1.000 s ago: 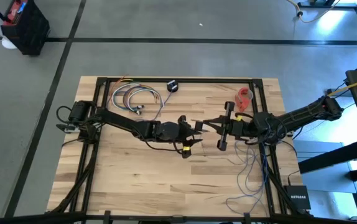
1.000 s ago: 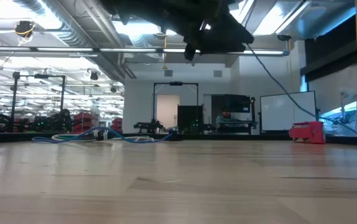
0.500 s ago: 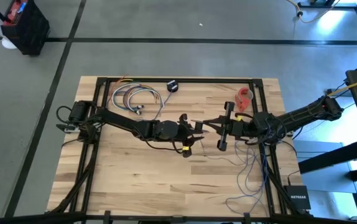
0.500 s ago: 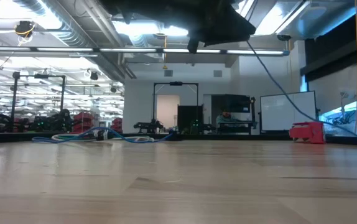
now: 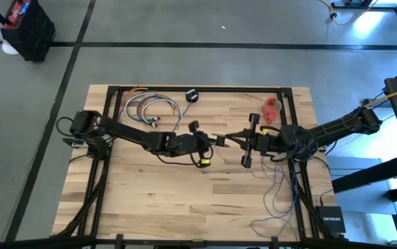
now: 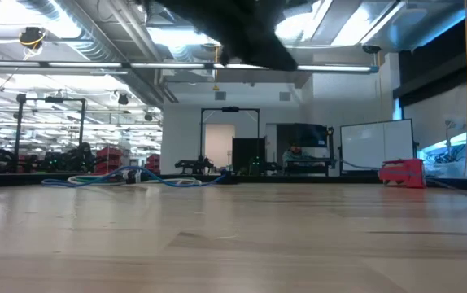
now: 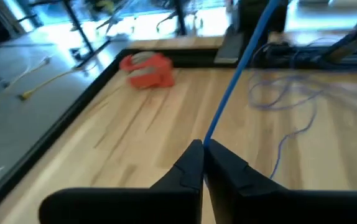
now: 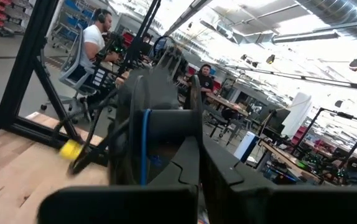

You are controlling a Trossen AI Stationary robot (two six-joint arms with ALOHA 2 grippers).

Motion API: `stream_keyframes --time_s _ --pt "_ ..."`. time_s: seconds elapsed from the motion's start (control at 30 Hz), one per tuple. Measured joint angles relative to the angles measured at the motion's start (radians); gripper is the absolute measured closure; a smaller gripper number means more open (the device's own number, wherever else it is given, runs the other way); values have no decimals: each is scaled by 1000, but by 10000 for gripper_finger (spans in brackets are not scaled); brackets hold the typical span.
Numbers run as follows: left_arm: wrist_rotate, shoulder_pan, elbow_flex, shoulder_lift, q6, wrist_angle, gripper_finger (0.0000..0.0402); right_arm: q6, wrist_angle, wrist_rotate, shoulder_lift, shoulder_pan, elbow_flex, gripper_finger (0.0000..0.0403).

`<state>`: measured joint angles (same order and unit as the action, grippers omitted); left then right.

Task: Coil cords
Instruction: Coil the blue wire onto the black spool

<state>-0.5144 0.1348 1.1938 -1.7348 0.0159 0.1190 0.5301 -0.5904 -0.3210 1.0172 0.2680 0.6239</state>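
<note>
Two robot arms meet over the middle of the desk (image 5: pixel 185 187) midway through a cord-coiling job. The left gripper (image 7: pixel 202 149) is clenched on a thin blue cord (image 7: pixel 236 74) that runs taut from its fingertips toward the right arm. The right gripper (image 5: pixel 234 137), fingers pressed together, points at the left one just beside it; its wrist view shows a strand of the same blue at its fingers, passing over a black spool. Most of the line is not yet gathered: loose bluish-purple loops (image 5: pixel 276 187) sprawl over the desk's right side and trail toward its near right corner, partly under the right arm. A separate bundle of coloured wires (image 5: pixel 150 109) lies near the far left corner, with a small black puck (image 5: pixel 191 95) at the far edge and a red tape roll (image 5: pixel 272 107) toward the far right corner. By this showing the work is at an early stage, with a length stretched between the arms and no tidy coil formed.
</note>
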Motion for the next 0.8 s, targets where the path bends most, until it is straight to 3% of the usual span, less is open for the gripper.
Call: stream_keyframes --time_s 0.17,0.43,0.8 --pt "-79 29 0 87 9 -154 396 0 22 -3 0 0 0 400" --pt "-95 36 0 210 51 -309 397 44 38 -27 0 0 0 400" --pt "-98 8 0 317 55 -335 399 48 80 -80 0 0 0 399"
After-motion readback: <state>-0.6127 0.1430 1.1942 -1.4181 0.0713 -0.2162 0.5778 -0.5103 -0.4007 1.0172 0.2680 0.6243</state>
